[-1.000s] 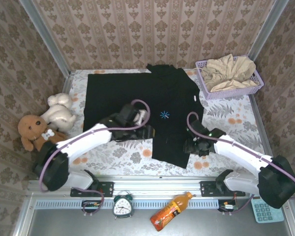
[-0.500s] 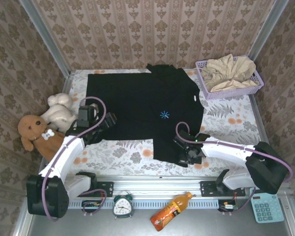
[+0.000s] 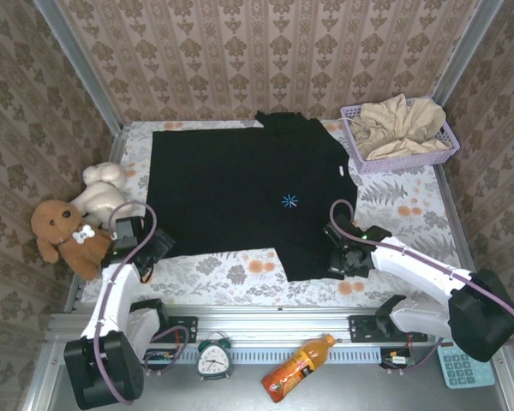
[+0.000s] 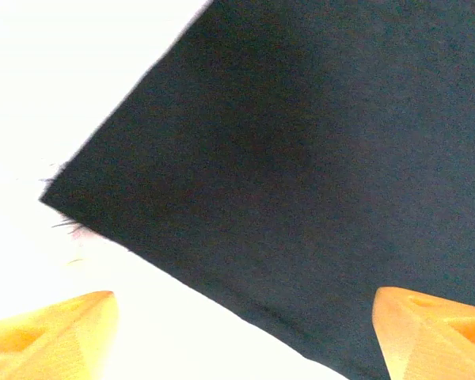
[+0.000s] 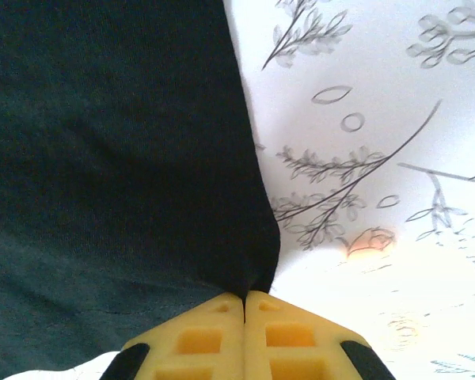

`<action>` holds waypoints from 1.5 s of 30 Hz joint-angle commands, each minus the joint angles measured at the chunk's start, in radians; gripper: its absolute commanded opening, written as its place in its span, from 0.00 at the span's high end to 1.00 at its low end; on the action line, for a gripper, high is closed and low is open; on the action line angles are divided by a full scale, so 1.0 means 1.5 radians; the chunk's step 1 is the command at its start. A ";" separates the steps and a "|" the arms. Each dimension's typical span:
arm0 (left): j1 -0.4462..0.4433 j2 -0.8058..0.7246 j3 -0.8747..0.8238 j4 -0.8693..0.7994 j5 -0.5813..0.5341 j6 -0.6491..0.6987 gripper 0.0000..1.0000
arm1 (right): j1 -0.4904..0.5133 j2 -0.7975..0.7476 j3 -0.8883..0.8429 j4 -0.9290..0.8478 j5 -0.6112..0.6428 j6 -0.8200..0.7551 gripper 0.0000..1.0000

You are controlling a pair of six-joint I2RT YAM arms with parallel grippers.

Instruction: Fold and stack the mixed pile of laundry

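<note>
Right gripper (image 5: 244,299) here is pinched fully together on the black T-shirt (image 3: 240,188), right at its lower right hem corner, and the fabric bunches up into the tips. My left gripper (image 4: 241,309) is spread wide with nothing in it. It sits just off the shirt's lower left corner, which lies flat on the floral tablecloth (image 3: 231,274). The shirt itself is spread out across the middle of the overhead frame, with its little blue mark (image 3: 289,201) facing up. The beige garment (image 3: 403,124) sits crumpled in the lavender basket (image 3: 394,163) at the upper right, well apart from both grippers.
</note>
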 commanded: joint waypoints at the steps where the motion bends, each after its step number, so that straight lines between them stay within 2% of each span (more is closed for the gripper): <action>1: 0.016 -0.013 -0.014 -0.023 -0.069 -0.038 0.18 | -0.024 -0.015 0.011 -0.028 0.002 -0.030 1.00; 4: 0.030 0.008 -0.020 0.020 -0.076 -0.063 0.23 | -0.027 -0.009 0.002 -0.006 -0.015 -0.032 1.00; 8: 0.030 0.073 -0.035 0.115 -0.064 -0.101 0.36 | -0.027 0.005 0.000 0.022 -0.030 -0.034 1.00; 11: 0.030 0.137 -0.042 0.175 -0.038 -0.104 0.52 | -0.027 0.007 0.001 0.037 -0.041 -0.036 1.00; 12: 0.030 0.157 -0.044 0.191 -0.030 -0.100 0.64 | -0.027 0.006 0.001 0.041 -0.044 -0.037 1.00; 13: 0.030 0.173 -0.045 0.205 -0.025 -0.095 0.86 | -0.026 0.002 0.001 0.044 -0.047 -0.038 1.00; 14: 0.030 0.183 -0.044 0.208 -0.021 -0.092 1.00 | -0.027 -0.002 0.001 0.045 -0.049 -0.040 1.00; 17: 0.030 0.175 -0.032 0.198 -0.013 -0.076 1.00 | -0.027 -0.016 0.014 0.048 -0.052 -0.054 1.00; 23: 0.030 0.073 0.051 0.136 -0.026 -0.037 1.00 | -0.049 -0.025 0.104 0.057 -0.038 -0.092 1.00; 30: 0.027 0.113 0.162 0.162 -0.020 -0.031 1.00 | -0.103 0.029 0.228 0.120 -0.040 -0.158 1.00; 36: 0.022 0.253 0.260 0.250 -0.029 -0.037 1.00 | -0.162 0.140 0.364 0.199 -0.052 -0.205 1.00; 40: 0.016 0.412 0.376 0.307 -0.025 -0.045 1.00 | -0.198 0.294 0.507 0.257 -0.036 -0.221 1.00; 42: 0.013 0.498 0.453 0.318 -0.018 -0.045 1.00 | -0.216 0.380 0.596 0.275 -0.058 -0.224 1.00; 44: 0.012 0.594 0.550 0.318 0.014 -0.046 1.00 | -0.225 0.470 0.687 0.311 -0.061 -0.236 1.00; 45: 0.011 0.633 0.591 0.310 0.027 -0.044 1.00 | -0.230 0.516 0.734 0.311 -0.067 -0.243 0.80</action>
